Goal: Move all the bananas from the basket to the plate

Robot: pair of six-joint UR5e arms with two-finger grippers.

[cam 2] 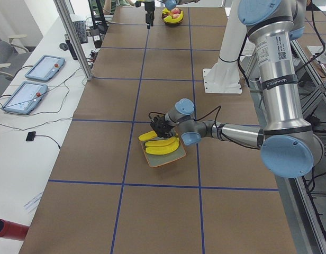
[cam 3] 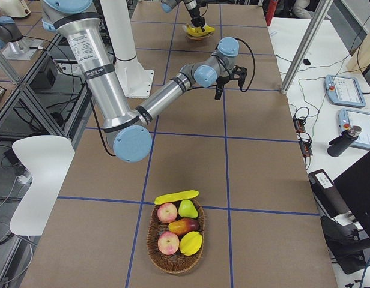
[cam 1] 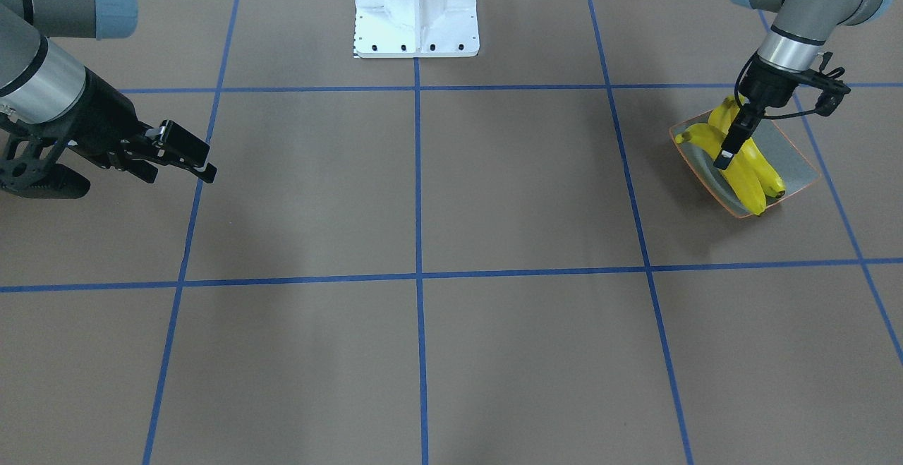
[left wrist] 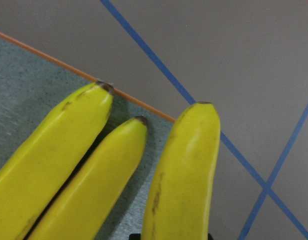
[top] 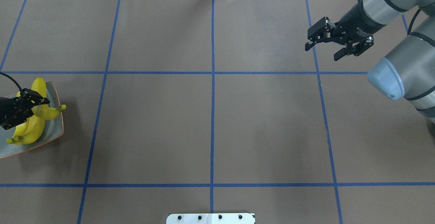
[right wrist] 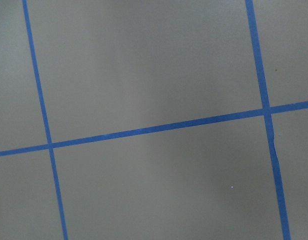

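Left gripper (cam 1: 724,157) is down over the plate (cam 1: 794,161), and its fingers look closed on the end of one banana (left wrist: 186,170). That banana lies along the pile. Its dark tip pokes out past the plate's orange rim, over the brown table (top: 210,125). Two more bananas (cam 1: 755,176) lie side by side on the plate under it, and their tips stop just inside the rim. The plate sits flat at the robot's left end of the table, between blue tape lines.

Right gripper (top: 322,52) hangs in the air over bare table on the other side. Its fingers are spread wide and hold nothing. Its wrist camera sees only brown table and blue lines.

Far off, at the robot's right end, sits the basket (cam 3: 173,267). One last banana (cam 3: 176,196) lies across the basket's far rim. Other fruit (cam 3: 168,213) is inside the basket: red and yellow round pieces and a green one. The right gripper is well apart from the basket.

A white base (cam 1: 416,10) stands at the middle of the robot's side of the table.
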